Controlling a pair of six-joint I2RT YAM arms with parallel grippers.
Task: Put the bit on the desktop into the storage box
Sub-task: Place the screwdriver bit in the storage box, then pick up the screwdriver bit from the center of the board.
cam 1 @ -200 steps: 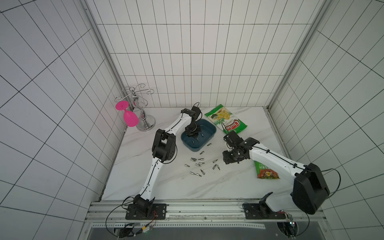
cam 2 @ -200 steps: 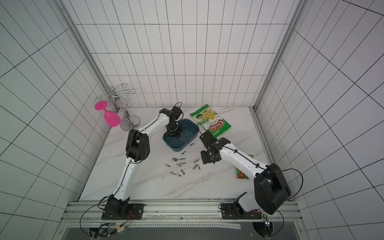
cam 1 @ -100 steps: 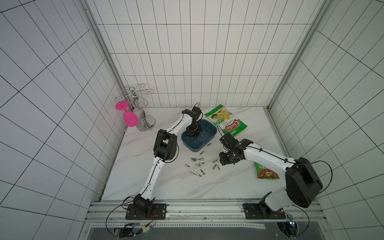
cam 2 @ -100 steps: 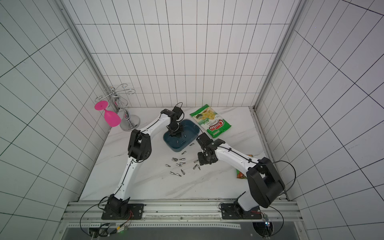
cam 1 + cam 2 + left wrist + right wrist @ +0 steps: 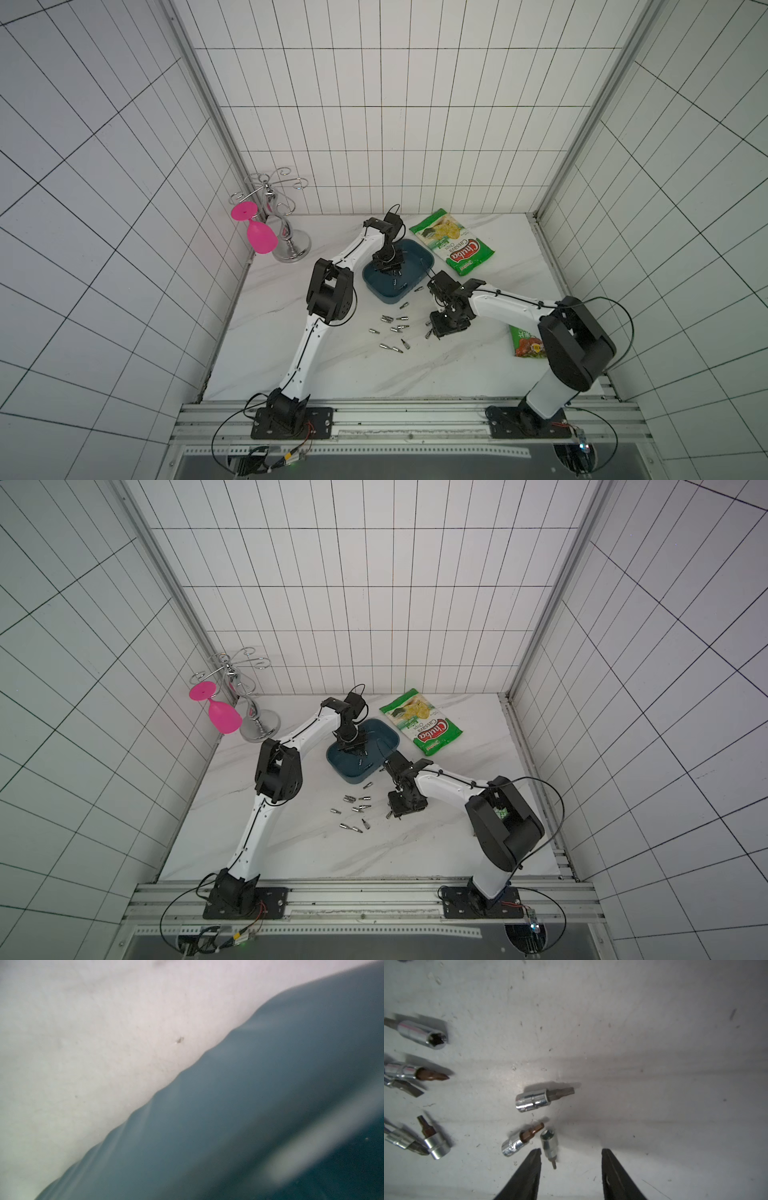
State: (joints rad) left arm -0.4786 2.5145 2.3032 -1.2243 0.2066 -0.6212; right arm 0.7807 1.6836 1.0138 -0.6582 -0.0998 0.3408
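The right pincer [image 5: 571, 1152] hangs low over the worktop [image 5: 654, 1043], on the robot's side of the storage box [image 5: 380, 289]. Its two black fingers [image 5: 529, 1172] are spread well apart and grip nothing. In the right wrist view, a small silver bit [image 5: 549, 1145] lies flat with its thin tip reaching into the gap, close to one finger. Whether it touches that finger cannot be told. A brown-tipped bit [image 5: 519, 1142] lies just beside it, and a third bit [image 5: 537, 1098] lies a little further out. More lie at that view's edge.

In both top views, the loose bits [image 5: 394, 329] are scattered on the white, grey-veined worktop. They are on the robot's side of the storage box, between the two arms, and the right pincer is at the edge of this scatter.

The left pincer [image 5: 392, 272] reaches down into the storage box, a shallow dark teal tub with rounded corners. How far it is open cannot be told. It is too small in the top views, and the left wrist view shows only a blurred box wall and worktop. At least one pale bit in the box [image 5: 395, 282] lies on its floor.

A green chips bag [image 5: 453, 247] lies flat just beyond the storage box. A silver rack [image 5: 291, 249] stands well apart from the box, to the robot's left, with a pink glass [image 5: 259, 237] hanging upside down from it.
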